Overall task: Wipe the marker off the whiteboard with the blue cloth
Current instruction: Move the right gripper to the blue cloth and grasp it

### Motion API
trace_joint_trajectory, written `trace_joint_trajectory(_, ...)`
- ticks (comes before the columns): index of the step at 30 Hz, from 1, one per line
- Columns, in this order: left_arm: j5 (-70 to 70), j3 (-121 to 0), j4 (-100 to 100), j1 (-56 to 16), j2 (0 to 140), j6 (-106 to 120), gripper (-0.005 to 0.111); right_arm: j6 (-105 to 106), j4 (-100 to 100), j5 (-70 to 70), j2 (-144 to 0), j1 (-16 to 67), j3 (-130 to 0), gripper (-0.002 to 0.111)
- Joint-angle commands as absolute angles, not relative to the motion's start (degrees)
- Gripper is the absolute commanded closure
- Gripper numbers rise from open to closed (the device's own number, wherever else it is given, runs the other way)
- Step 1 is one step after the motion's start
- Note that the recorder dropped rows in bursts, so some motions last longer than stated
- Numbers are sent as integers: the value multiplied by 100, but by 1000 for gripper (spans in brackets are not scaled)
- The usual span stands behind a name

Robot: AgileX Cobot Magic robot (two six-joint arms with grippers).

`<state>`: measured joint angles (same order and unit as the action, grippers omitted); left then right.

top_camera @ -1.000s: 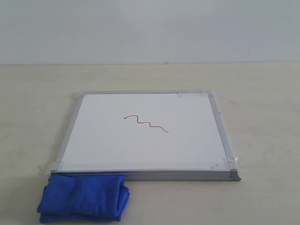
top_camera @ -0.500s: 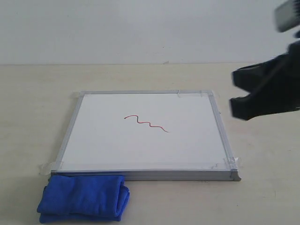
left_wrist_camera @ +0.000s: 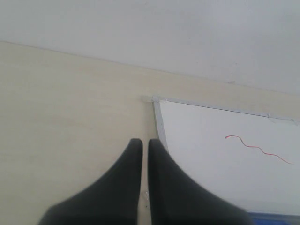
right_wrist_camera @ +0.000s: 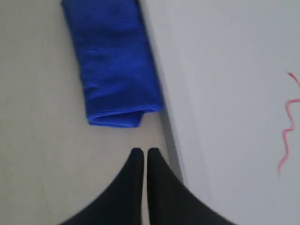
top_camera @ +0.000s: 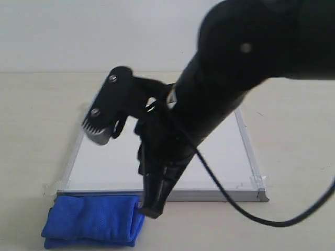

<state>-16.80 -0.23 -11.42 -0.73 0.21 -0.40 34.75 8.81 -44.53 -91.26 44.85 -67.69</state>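
One blue cloth [top_camera: 91, 219] lies nearest, folded on the table [top_camera: 31, 130]. Its long side sits right against the front rail of the whiteboard [top_camera: 233, 151], at the whiteboard's front left corner.

Just past the cloth's right end, and just in front of that same rail, the right gripper [top_camera: 152, 209] points down at the table. Its two fingers are pressed together with only a hairline slit between them, and nothing is between them. The tips do not touch the table.

One thick black right arm [top_camera: 251, 52], with one cable [top_camera: 246, 214] looping below it, reaches in over the whiteboard from its right side. In the exterior view it hides the middle of the whiteboard.

The single whiteboard lies flat in its silver frame, with clear tape [top_camera: 255, 181] showing at its two front corners. One red marker line [left_wrist_camera: 257, 148], a few waves long, sits unwiped near the whiteboard's middle, well apart from the cloth.

The left gripper [left_wrist_camera: 142, 141] is over bare table well away from the whiteboard. Its two fingers are closed together and empty.

Behind the whiteboard's back rail the table runs to one plain white wall [top_camera: 78, 31].
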Motion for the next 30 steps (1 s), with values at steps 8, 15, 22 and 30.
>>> trace_joint_trajectory(8,-1678,0,-1120,-58,0,-44,102,4006,1232,-4780,-10665,5205,-8044,90)
trace_joint_trajectory(15,-1678,0,-1120,-58,0,-44,102,3803,1277,-3951,-11067,5594,-8157,46)
trace_joint_trajectory(22,-1678,0,-1120,-58,0,-44,102,3319,1237,-3497,-11384,5722,-8157,46)
trace_joint_trajectory(30,-1678,0,-1120,-58,0,-44,102,2902,845,-3484,-11627,5712,-8157,46)
